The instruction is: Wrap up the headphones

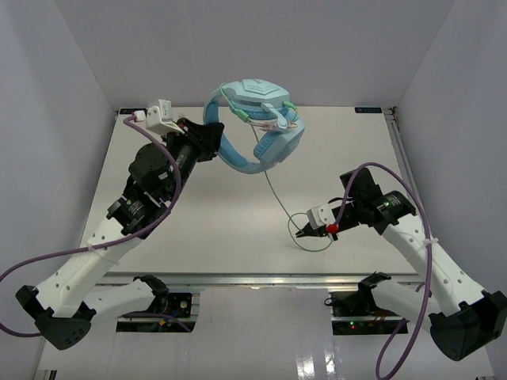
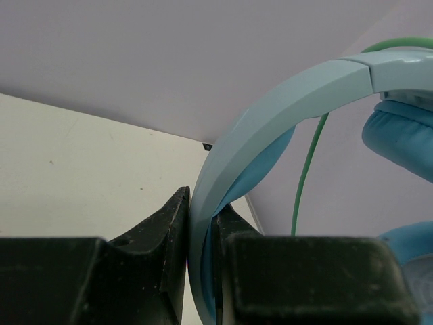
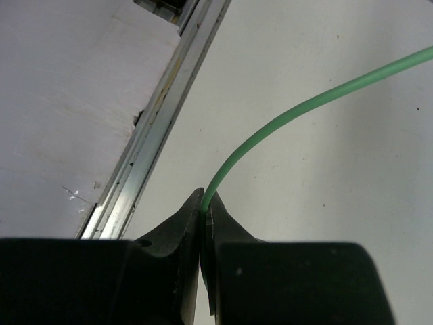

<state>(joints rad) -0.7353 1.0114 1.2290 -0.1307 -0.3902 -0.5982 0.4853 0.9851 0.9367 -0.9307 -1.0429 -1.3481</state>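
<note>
The light blue headphones (image 1: 257, 119) hang in the air above the back of the table. My left gripper (image 1: 212, 136) is shut on their padded band (image 2: 270, 115) and holds them up. Part of the thin green cable (image 1: 277, 194) lies over the headphones; the rest runs down to the front right. My right gripper (image 1: 301, 232) is shut on that cable (image 3: 298, 112) well above the table (image 1: 222, 229), near the front edge. A small loop of cable hangs in the air beside it. In the left wrist view the cable (image 2: 308, 169) passes behind the band.
White walls close in the table on the left, back and right. A metal rail (image 3: 159, 128) runs along the table's front edge, close to my right gripper. Thick purple robot cables (image 1: 47, 257) trail from both arms.
</note>
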